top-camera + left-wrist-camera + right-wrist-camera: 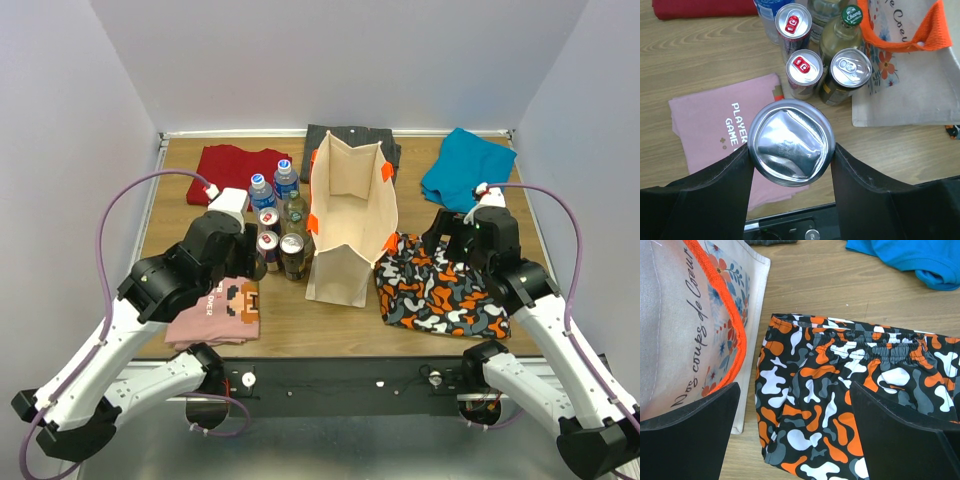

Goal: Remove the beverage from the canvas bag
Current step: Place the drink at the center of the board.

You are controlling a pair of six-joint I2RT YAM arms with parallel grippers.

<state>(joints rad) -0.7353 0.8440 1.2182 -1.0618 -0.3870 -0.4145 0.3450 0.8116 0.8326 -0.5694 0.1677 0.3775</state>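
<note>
Left of the canvas bag (pixel 342 262), just beside the standing cans and bottles (pixel 850 67), a silver can (pixel 790 135) is pinched between the fingers of the left gripper (pixel 791 150). Right of the bag, the right gripper (pixel 794 387) is spread wide over patterned shorts (pixel 840 365).

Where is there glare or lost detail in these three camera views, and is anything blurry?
Left wrist view: bright glare on the dented metal end of the can clamped in the left gripper; wood grain sharp. Right wrist view: fingers of the open right gripper are featureless black, the patterned shorts crisp. Top view: even, soft light, faint shadows, nothing blurred.
</note>
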